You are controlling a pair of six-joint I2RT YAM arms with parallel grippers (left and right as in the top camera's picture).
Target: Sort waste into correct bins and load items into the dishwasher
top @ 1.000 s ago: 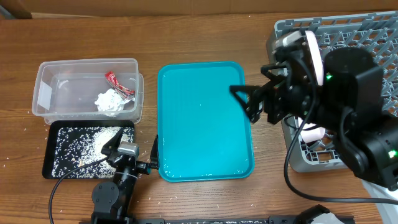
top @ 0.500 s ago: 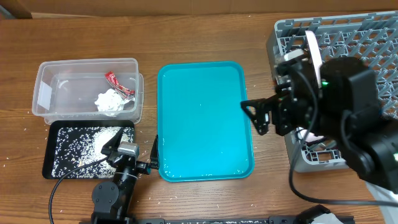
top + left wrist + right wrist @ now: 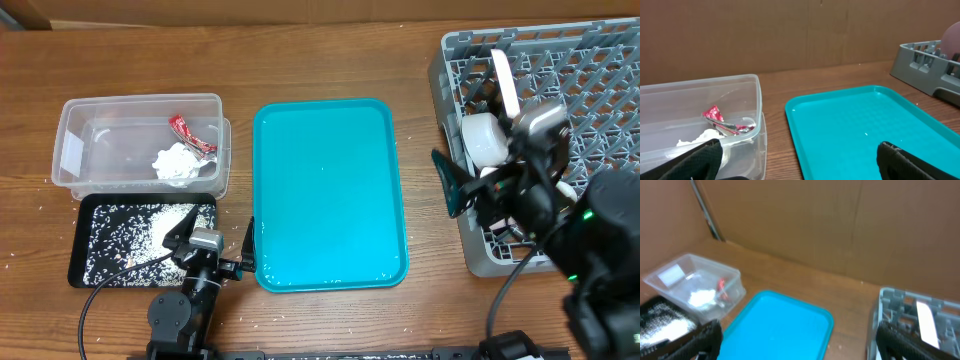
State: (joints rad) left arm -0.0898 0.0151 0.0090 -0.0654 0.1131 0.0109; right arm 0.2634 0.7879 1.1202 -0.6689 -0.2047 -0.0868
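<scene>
Left pincer [image 3: 210, 233] rests at near table [image 3: 330, 60] edge, fingers spread, empty; beyond it rice [image 3: 150, 228] in black tray [image 3: 75, 240], wrapper [image 3: 190, 133] and tissue [image 3: 175, 163] in clear tub [image 3: 140, 99]; right pincer [image 3: 450, 185], likewise spread and empty, hangs beside dish rack [image 3: 600, 60] left rim, cup [image 3: 482, 140] just right and beyond.

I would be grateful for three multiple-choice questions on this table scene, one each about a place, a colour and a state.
1. Where is the red wrapper? A. in the clear tub B. in the black tray C. in the dish rack
2. What colour is the serving tray? A. black B. teal C. grey
3. How is the left gripper? A. shut on a tissue B. shut on nothing C. open

Answers: 1 A, it lies beside the tissue wad inside the tub; 2 B, it shows bright teal in all three views; 3 C, the left wrist view shows its fingers far apart.
</scene>
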